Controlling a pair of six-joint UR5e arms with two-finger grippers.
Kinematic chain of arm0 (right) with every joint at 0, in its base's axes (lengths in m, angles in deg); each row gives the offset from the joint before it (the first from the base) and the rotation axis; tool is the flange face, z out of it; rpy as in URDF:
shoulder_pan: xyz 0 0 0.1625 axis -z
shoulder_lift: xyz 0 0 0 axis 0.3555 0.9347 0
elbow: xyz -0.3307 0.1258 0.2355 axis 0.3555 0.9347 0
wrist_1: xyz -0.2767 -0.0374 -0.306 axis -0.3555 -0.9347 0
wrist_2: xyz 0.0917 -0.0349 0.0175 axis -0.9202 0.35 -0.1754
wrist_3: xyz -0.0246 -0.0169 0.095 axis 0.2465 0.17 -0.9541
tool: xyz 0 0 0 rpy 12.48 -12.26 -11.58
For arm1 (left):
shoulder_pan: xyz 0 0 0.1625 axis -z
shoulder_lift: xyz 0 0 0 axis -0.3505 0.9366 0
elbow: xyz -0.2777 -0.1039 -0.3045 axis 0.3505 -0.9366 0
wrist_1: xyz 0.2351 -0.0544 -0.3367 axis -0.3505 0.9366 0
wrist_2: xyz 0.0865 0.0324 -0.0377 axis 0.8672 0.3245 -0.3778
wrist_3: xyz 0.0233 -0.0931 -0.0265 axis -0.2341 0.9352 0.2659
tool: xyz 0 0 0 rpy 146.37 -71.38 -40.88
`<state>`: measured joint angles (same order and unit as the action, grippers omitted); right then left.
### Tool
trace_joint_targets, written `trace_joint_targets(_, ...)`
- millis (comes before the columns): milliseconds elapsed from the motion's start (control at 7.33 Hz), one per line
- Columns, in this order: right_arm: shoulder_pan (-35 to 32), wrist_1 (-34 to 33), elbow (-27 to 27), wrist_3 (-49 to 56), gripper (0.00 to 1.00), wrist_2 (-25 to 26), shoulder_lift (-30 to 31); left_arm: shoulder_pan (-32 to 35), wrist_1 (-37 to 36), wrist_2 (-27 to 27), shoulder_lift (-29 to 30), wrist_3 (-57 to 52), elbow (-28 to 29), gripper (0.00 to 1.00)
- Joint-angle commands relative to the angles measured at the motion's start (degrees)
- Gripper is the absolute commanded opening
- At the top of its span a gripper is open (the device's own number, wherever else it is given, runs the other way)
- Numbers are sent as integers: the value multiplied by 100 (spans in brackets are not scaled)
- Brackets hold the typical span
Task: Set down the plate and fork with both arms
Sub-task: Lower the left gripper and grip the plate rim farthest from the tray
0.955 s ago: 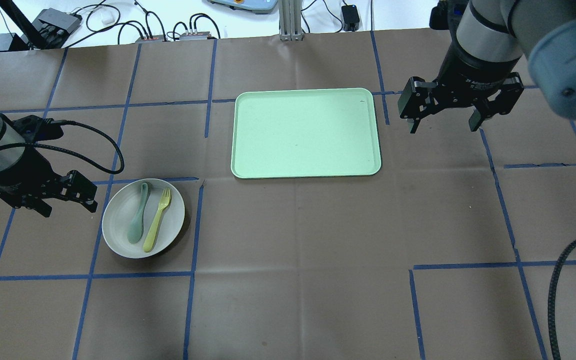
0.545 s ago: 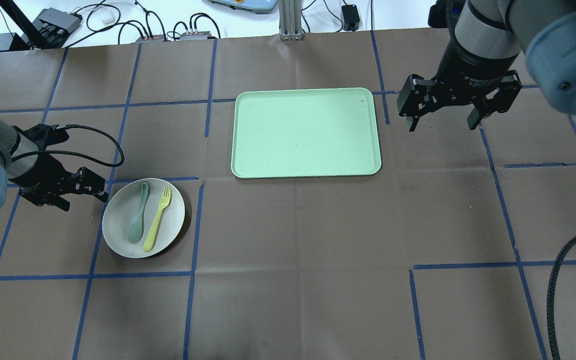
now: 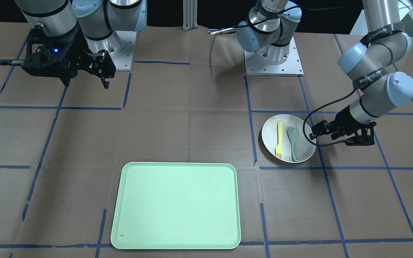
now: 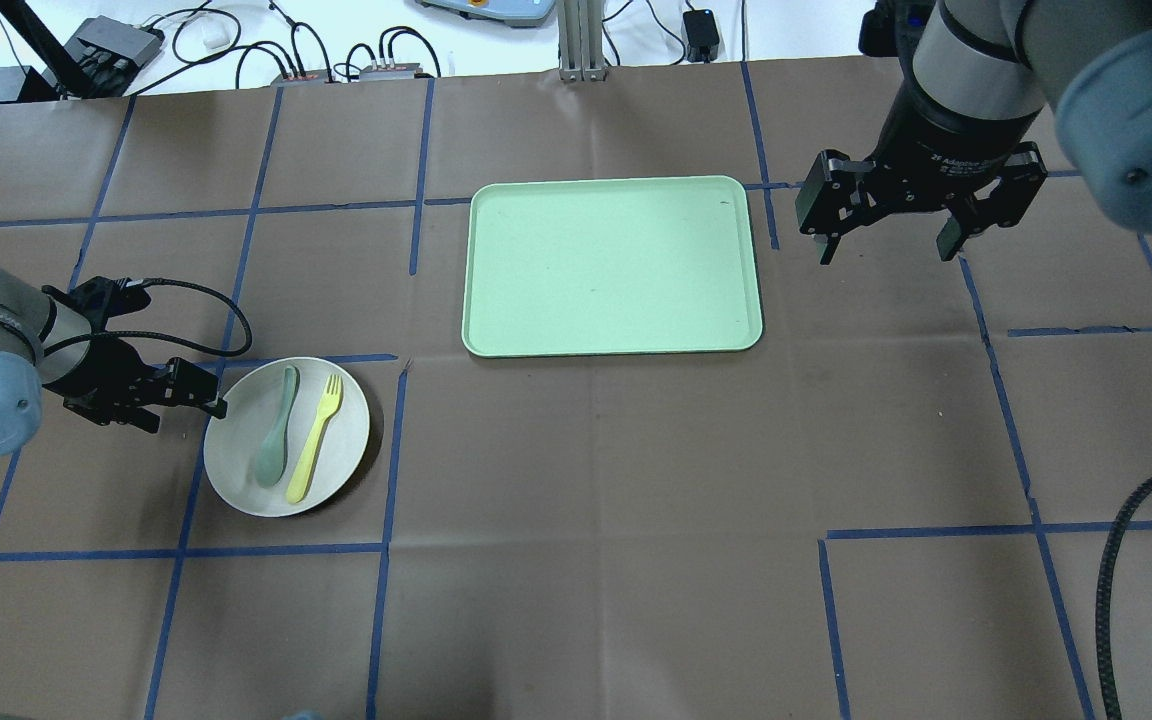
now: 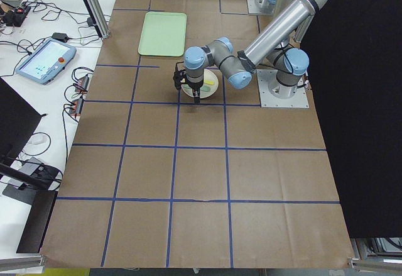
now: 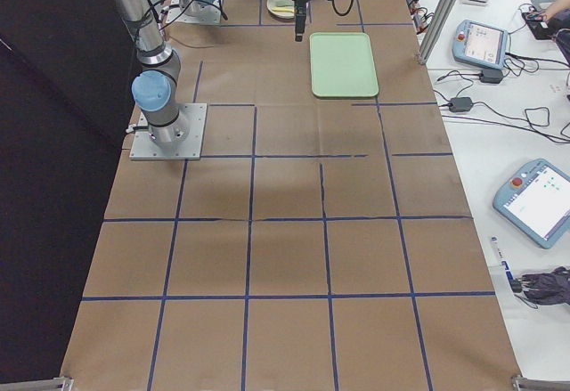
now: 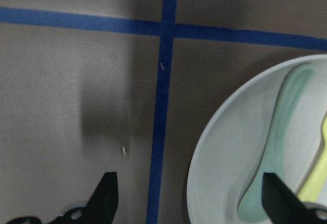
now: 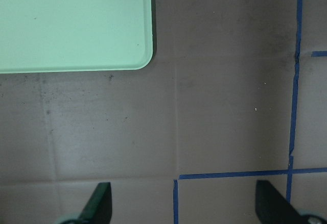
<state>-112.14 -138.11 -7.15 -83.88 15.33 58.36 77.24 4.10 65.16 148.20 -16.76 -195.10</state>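
Note:
The off-white plate (image 4: 236, 475) sits at the table's left and holds the pale-yellow fork (image 4: 314, 440) beside a grey-green spoon (image 4: 274, 430). My left gripper (image 4: 186, 412) is open and low at the plate's left edge. In the left wrist view the plate's rim (image 7: 204, 152) lies between the two fingers, with the fork (image 7: 317, 178) at the right edge. My right gripper (image 4: 886, 250) is open and empty, hanging above the bare table right of the tray. The front view shows the plate (image 3: 269, 136), the fork (image 3: 280, 139), the left gripper (image 3: 341, 140) and the right gripper (image 3: 85, 85).
A mint-green rectangular tray (image 4: 611, 265) lies empty at the table's far middle, also in the front view (image 3: 176, 206) and the right wrist view (image 8: 71, 25). Blue tape lines cross the brown table. Cables and boxes lie beyond the far edge (image 4: 116, 40).
My left gripper has moved right and down toward the plate, from a little left of it to straddling its left rim. The right gripper has hardly moved.

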Motion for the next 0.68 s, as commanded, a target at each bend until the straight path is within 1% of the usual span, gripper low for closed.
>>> trace_joint_targets(0,9,0,7,4,100,0,1,-56,-11,-229,84,-454,-170,97)
trace_joint_targets(136,9,0,7,4,100,0,1,-74,-11,-248,-4,-535,-233,93)
trace_joint_targets(273,9,0,-2,4,100,0,1,-135,-11,-275,48,-675,-225,88)
trace_joint_targets(409,9,0,-2,-5,100,0,-8,-161,-11,-283,31,-677,-233,81)
trace_joint_targets(545,9,0,-2,4,100,0,-8,-162,-11,-284,57,-668,-242,71)
